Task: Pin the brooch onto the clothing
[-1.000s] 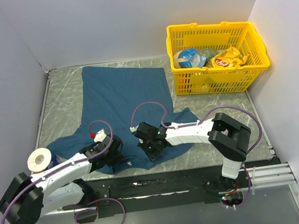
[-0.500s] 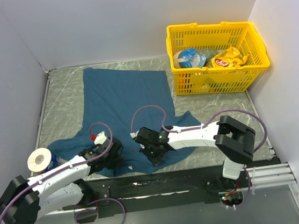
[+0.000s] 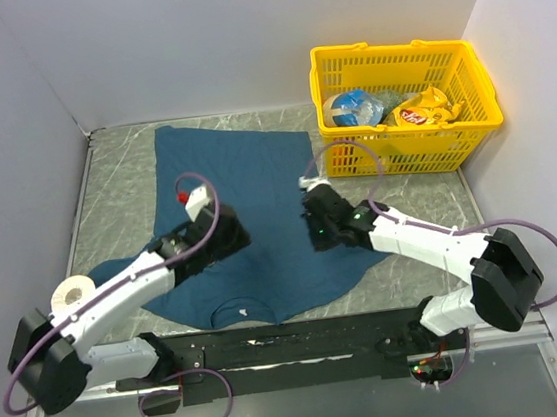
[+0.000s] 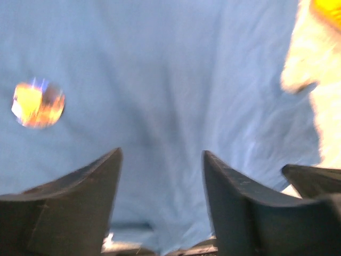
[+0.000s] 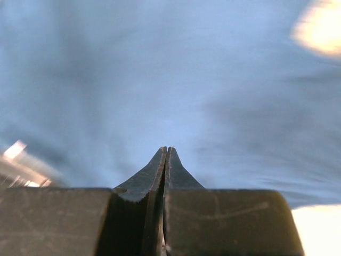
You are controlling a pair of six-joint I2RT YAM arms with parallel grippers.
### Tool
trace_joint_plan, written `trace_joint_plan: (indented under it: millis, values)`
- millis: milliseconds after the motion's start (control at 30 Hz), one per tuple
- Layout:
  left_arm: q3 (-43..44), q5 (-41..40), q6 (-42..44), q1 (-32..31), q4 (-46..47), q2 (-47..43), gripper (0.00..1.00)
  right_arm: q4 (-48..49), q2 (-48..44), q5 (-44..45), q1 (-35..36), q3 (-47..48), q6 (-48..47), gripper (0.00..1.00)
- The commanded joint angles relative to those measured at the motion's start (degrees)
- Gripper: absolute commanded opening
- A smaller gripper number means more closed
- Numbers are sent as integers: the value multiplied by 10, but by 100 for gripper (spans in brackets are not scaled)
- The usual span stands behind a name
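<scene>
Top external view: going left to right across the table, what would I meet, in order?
white tape roll → left gripper → right gripper → yellow basket. The T-shirt spreads under both grippers, so it is left out of the order.

Bright, even light from above filled the overhead view, sharp except for the moving grippers, with only faint shadows beside the basket (image 3: 403,154). Both wrist views were blurred: the shirt (image 4: 170,74) smeared soft, the brooch (image 4: 38,104) a hazy glowing disc, pale patches overexposed at the right edges.
</scene>
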Motion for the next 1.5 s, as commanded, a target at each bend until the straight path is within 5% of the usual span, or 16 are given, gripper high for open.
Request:
trace_joint_plan:
  millis: [0, 100, 200, 500, 900, 1467]
  values:
    - [80, 39, 90, 49, 45, 48, 81, -18, -16, 69, -69, -46, 25, 0]
    - [108, 83, 117, 97, 62, 76, 90, -35, 1, 93, -112, -55, 23, 0]
    - [125, 131, 133, 166, 65, 100, 91, -64, 41, 109, -141, -40, 28, 0]
    - [131, 178, 166, 246, 63, 135, 91, -101, 116, 93, -180, -17, 47, 0]
    - [135, 207, 188, 302, 59, 136, 91, -144, 159, 73, -258, -7, 20, 0]
    - [123, 213, 214, 350, 49, 110, 91, -192, 110, 65, -267, 7, 22, 0]
